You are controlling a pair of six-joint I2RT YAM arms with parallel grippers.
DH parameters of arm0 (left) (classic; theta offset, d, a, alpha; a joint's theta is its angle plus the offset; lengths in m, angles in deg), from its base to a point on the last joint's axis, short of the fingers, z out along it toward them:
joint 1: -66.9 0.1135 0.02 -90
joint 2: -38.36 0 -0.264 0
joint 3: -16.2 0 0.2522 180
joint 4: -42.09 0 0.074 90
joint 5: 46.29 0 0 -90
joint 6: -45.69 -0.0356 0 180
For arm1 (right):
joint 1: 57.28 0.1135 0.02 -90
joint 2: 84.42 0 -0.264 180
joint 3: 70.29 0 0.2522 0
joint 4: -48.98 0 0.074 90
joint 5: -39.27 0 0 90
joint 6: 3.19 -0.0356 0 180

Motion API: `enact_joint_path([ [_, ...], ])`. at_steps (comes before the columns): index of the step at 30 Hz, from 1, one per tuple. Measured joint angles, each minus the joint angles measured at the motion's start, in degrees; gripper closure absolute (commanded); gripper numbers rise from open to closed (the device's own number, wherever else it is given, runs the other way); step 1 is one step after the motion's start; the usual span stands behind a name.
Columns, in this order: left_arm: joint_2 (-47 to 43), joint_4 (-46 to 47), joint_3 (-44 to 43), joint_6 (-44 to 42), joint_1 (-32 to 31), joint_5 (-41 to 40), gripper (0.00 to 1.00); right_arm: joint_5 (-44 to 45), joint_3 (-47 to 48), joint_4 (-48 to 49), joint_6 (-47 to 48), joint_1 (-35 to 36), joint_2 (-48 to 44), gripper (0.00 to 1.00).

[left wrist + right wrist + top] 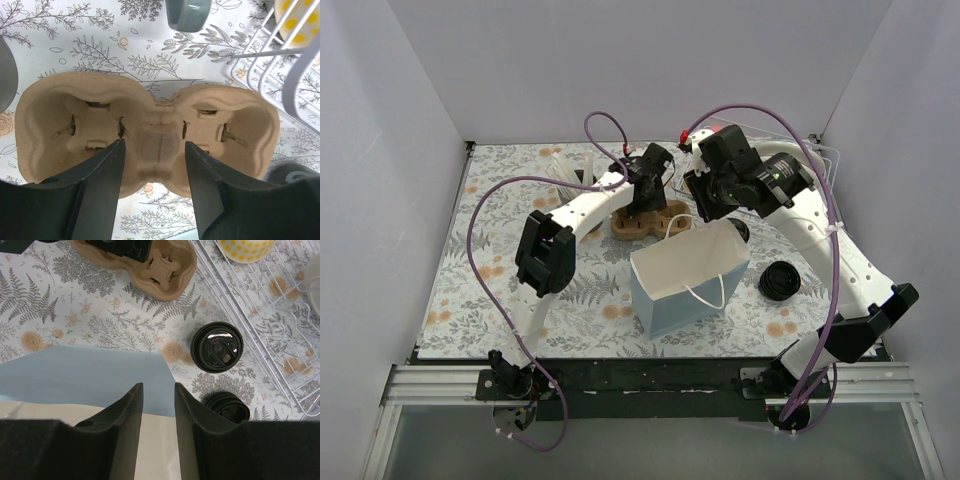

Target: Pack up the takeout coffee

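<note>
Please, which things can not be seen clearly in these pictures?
Top view: the bottom of the paper bag, hidden by its own walls.
Right wrist view: the lower stack of black cup lids, partly behind the right gripper.
Left wrist view: the grey mug, cut off by the top edge.

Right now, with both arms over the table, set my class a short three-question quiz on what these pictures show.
1. True or false: the cardboard cup carrier holds two cups.
2. In how many places do black cup lids show beside the paper bag in the right wrist view?
3. Fill in: the left gripper straddles the carrier's ____.

Key: 1 false, it is empty; 2 two; 3 middle.
</note>
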Motion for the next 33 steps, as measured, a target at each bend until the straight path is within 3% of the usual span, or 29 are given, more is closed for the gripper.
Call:
enact_joint_path([
  [13,1.75,2.38,1.88,0.11,0.26,1.33,0.52,0.0,1.07,-0.2,0.2,0.0,1.44,0.61],
  [18,1.81,2.62,1.97,-0.02,0.26,1.81,0.7,-0.02,1.07,-0.2,0.22,0.0,1.92,0.61],
  [22,1.81,2.67,1.95,-0.48,0.26,1.88,0.76,-0.02,1.36,-0.24,0.22,0.0,1.95,0.61],
  [30,2.54,-1.22,-2.58,-2.19,0.26,1.75,0.77,-0.2,1.49,-0.22,0.17,0.0,2.1,0.61],
  [33,2.58,-2.21,-4.5,-3.15,0.28,1.46,0.73,-0.24,1.49,-0.24,0.11,0.0,2.12,0.61],
])
